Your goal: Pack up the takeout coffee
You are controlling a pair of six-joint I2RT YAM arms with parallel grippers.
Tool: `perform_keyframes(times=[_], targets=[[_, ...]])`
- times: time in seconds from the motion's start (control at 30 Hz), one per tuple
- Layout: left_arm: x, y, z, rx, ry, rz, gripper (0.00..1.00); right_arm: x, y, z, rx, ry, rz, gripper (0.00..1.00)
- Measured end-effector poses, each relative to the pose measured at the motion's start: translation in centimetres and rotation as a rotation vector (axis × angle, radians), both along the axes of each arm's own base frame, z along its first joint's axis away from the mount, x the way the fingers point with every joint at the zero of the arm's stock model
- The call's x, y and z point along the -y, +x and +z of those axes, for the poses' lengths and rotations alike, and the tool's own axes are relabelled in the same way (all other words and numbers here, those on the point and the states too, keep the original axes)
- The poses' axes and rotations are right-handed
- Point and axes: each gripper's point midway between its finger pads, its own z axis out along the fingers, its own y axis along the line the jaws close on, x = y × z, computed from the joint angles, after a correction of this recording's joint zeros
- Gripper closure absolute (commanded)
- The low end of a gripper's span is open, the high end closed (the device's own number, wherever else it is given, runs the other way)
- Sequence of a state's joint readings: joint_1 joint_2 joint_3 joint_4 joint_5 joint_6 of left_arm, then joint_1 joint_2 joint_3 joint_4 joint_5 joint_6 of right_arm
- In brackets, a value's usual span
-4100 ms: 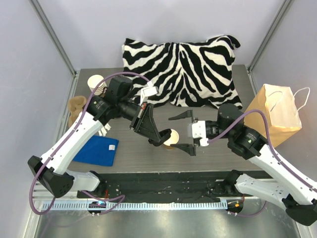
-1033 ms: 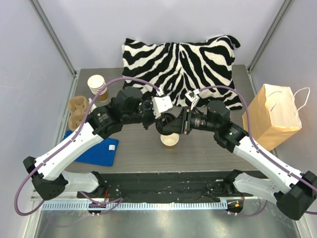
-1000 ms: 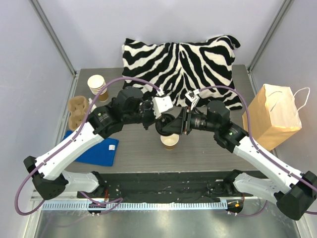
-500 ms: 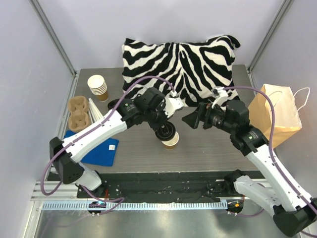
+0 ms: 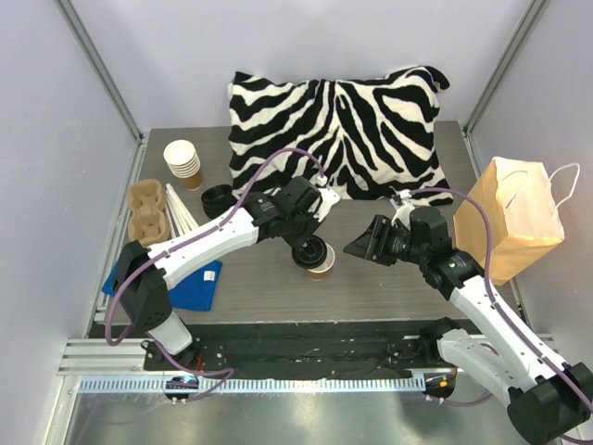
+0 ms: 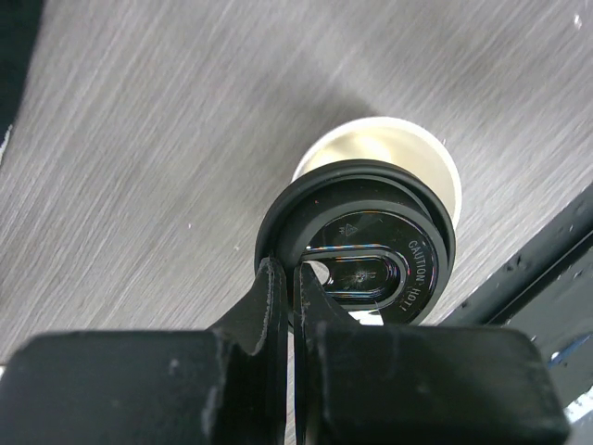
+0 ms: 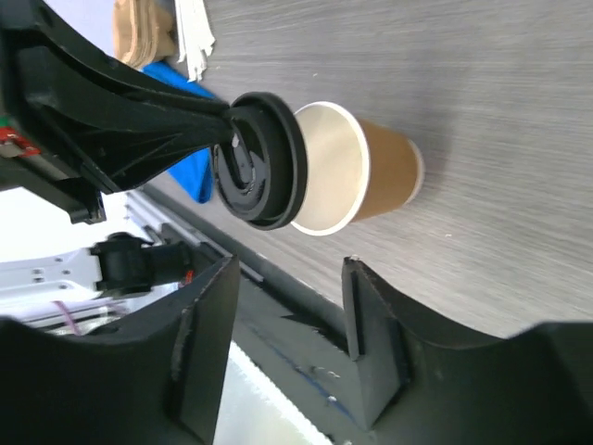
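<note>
1. Since half a second ago, the right claw (image 5: 361, 244) has slid toward 5 o'clock. The black lid (image 5: 312, 251) stays over the paper cup (image 5: 322, 270).
2. The left claw (image 6: 292, 278), its arm stretched out low, pinches the lid's rim. The lid overlaps the cup's open mouth at 11 o'clock and is not seated. The right claw is half open and empty at the cup's 3 o'clock.
3. On the grey wood-grain counter (image 5: 398, 283), a zebra pillow (image 5: 343, 120) lies at 12 o'clock and a paper bag (image 5: 514, 218) stands at 3.

This is a robot test cell in a lab. Plain pale walls (image 5: 56, 185) and aluminium posts (image 5: 97, 65) enclose the grey table (image 5: 259, 287) around the zebra pillow (image 5: 338, 130). In front of the pillow, two arms (image 5: 199, 243) are bolted to a metal rail (image 5: 306, 383).
</note>
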State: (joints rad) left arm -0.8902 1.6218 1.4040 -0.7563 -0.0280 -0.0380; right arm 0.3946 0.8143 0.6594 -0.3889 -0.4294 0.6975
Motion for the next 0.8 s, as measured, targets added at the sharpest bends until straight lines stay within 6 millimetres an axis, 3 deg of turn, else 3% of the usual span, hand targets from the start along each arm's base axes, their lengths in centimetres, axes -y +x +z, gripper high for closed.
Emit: perform_keyframes(times=[0.23, 0.57, 0.8], targets=[[1.0, 0.6, 0.3, 0.006, -0.051, 0.043, 1.0, -1.4, -0.2, -0.7, -0.046, 0.104, 0.027, 0.52], [1.8, 0.9, -1.9, -0.036, -0.037, 0.069, 1.0, -2.2, -0.9, -1.6, -0.079, 0.168, 0.062, 0.52], [1.9, 0.8, -2.2, -0.041, -0.033, 0.066, 1.0, -2.4, -0.9, -1.7, -0.084, 0.194, 0.064, 0.52]])
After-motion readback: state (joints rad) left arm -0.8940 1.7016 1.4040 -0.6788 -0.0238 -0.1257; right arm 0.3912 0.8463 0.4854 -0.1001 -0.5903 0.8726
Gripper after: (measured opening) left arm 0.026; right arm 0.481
